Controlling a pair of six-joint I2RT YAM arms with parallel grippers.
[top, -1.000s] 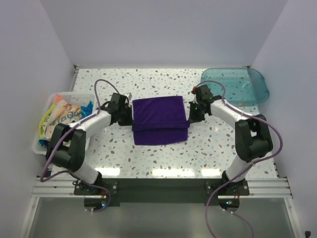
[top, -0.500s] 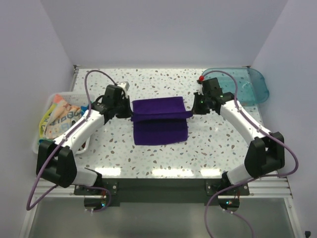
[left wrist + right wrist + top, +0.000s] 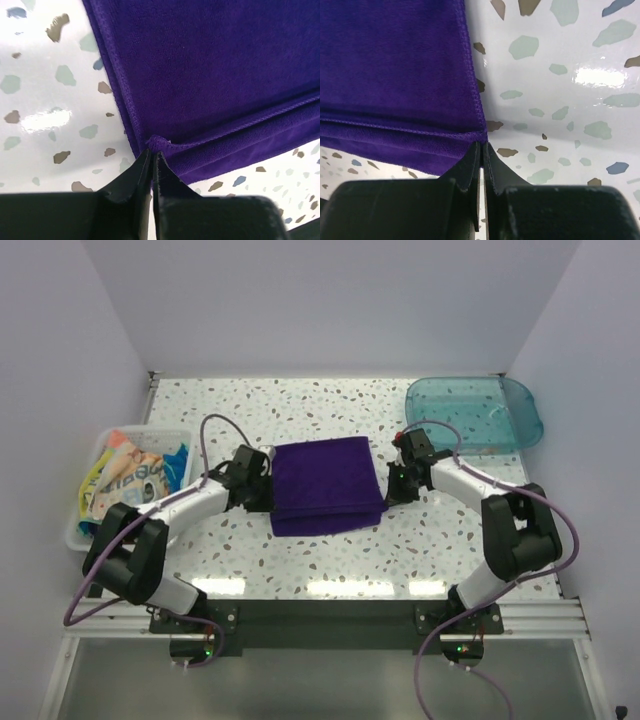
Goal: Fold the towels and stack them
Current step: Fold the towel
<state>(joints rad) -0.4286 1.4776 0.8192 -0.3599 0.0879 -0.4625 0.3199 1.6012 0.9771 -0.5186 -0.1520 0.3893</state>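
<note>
Speckled table [image 3: 250, 405] carries a basket [image 3: 150, 432] of towels [image 3: 125, 475] at left and a blue tray [image 3: 535, 415] at right. Left gripper [image 3: 268, 492] and right gripper [image 3: 388, 490] each pinch a corner of the purple towel [image 3: 325, 485], lower and nearer than before.

towel [image 3: 326, 485] was plain deep purple; table [image 3: 330, 405] white with grey, brown and blue flecks; tub [image 3: 525, 415] translucent teal; basket [image 3: 150, 431] white, towels [image 3: 130, 472] in it yellow, orange and blue print
</note>
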